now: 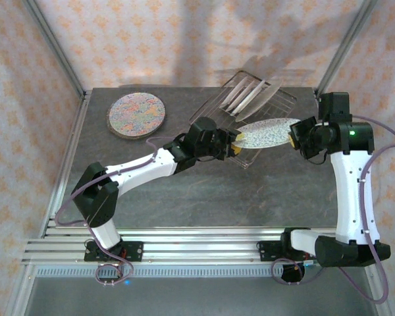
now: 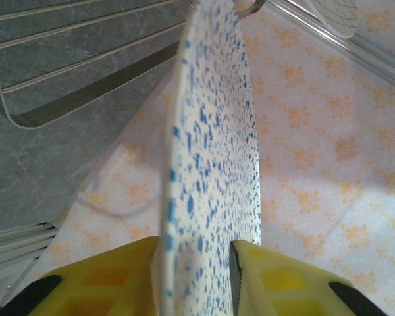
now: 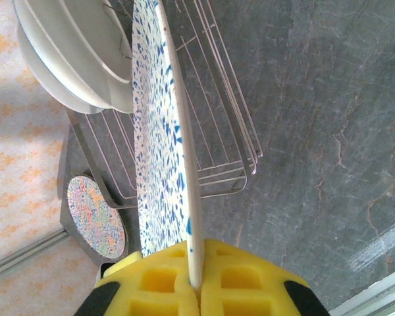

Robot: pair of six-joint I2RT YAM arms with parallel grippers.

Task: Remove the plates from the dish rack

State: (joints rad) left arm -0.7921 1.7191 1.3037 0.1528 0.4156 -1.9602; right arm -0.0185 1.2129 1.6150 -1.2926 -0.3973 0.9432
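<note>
A white plate with blue speckles hangs tilted above the rack's near corner, between both arms. My right gripper is shut on its right rim; in the right wrist view the yellow pads pinch the thin edge of the plate. My left gripper straddles the opposite rim, jaws apart, the plate standing between its fingers. The wire dish rack sits at the back right and holds more pale plates. A multicolour floral plate lies flat on the table at the back left.
The dark grey table is bare across its middle and front. Patterned walls and metal frame posts close in the back and sides. A rail runs along the near edge by the arm bases.
</note>
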